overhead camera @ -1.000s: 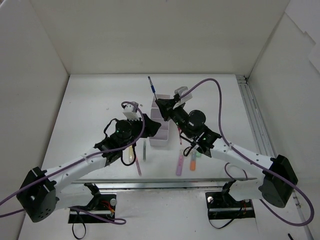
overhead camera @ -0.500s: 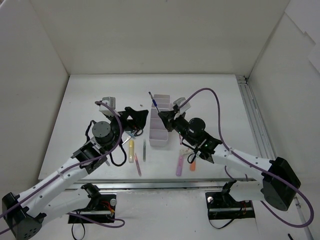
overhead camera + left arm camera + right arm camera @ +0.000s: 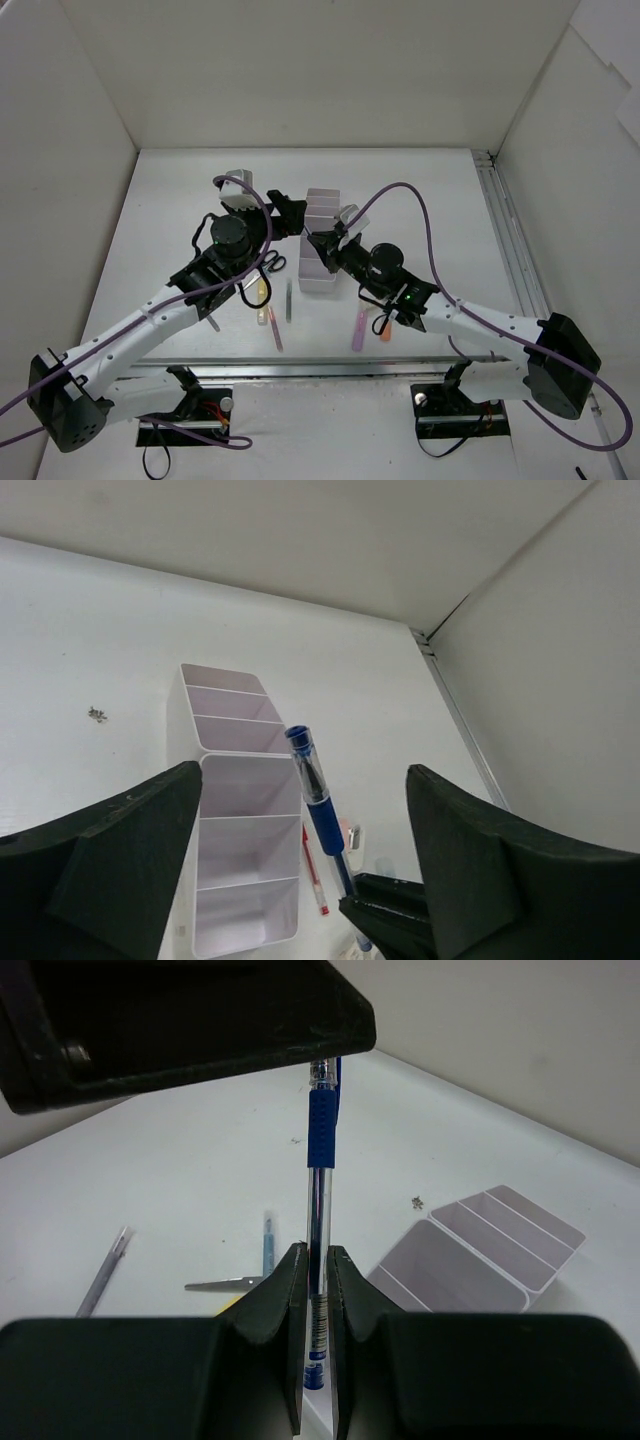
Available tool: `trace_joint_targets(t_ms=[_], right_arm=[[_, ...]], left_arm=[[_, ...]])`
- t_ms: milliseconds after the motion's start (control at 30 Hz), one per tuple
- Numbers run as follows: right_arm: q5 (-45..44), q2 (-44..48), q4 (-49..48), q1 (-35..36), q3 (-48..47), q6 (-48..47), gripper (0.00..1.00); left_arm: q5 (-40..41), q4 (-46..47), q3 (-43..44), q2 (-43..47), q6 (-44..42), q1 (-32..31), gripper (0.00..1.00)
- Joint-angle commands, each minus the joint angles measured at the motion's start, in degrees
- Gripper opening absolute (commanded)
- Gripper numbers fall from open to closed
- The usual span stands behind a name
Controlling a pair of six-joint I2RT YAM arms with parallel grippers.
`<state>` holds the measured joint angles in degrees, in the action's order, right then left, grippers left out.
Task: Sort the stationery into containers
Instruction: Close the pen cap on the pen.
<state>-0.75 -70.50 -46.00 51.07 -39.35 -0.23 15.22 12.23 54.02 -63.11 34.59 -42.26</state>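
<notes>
My right gripper (image 3: 322,240) is shut on a blue pen (image 3: 319,1160) and holds it nearly upright beside the white six-compartment tray (image 3: 326,200). In the right wrist view the fingertips (image 3: 295,1260) pinch the pen's clear barrel. My left gripper (image 3: 287,213) is open and empty by the tray's far left side. In the left wrist view the pen (image 3: 318,805) rises between its wide-apart fingers (image 3: 130,850), without touching them. All the tray's compartments (image 3: 200,770) that I can see are empty. Black-handled scissors (image 3: 270,262) lie left of the tray.
On the table near the tray lie a yellow highlighter (image 3: 262,292), a thin dark pencil (image 3: 289,298), a pink pen (image 3: 273,328), a purple highlighter (image 3: 360,327) and an orange highlighter (image 3: 386,325). A red pen (image 3: 313,870) lies right of the tray. White walls enclose the table.
My left arm has swung forward and right to the tray's far left side, around the pen's top. My right gripper has drawn slightly nearer and lower, with the pen in it.
</notes>
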Motion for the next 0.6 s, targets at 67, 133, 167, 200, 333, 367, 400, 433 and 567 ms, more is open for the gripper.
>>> trace_joint_targets(t_ms=[67,133,167,200,333,367,400,433,567], right_arm=[[-3.55,0.45,-4.71,0.96,-1.86,-1.97,0.00],[-3.11,0.01,-4.63,1.31,-2.13,-2.40,0.00],[-3.03,-0.16,-4.45,1.31,-2.48,-2.49,0.00],[-3.03,-0.34,-4.45,1.75,-2.57,-2.67,0.00],[-3.46,-0.95,-4.28,2.02,-3.01,-3.20,0.00],[-3.38,-0.96,-4.19,2.19,-3.01,-3.20,0.00],[-3.55,-0.87,-4.10,2.37,-3.01,-3.37,0.00],[-3.55,-0.87,-4.10,2.37,-3.01,-3.46,0.00],[-3.99,-0.78,-4.10,2.54,-3.01,-3.55,0.00]], left_arm=[[1.65,3.86,3.20,0.10,0.83,0.42,0.60],[1.65,3.94,3.37,-0.43,1.01,0.42,0.53],[1.65,3.94,3.37,-0.43,1.09,0.42,0.50],[1.56,4.20,3.55,-0.61,1.01,0.42,0.48],[1.39,3.94,4.25,-1.66,0.83,0.42,0.42],[1.39,3.77,4.51,-1.75,0.92,0.42,0.41],[1.39,3.77,4.52,-1.84,0.92,0.42,0.39],[1.47,3.85,4.52,-2.19,0.92,0.42,0.38],[0.95,3.77,4.60,-2.19,0.92,0.42,0.24]])
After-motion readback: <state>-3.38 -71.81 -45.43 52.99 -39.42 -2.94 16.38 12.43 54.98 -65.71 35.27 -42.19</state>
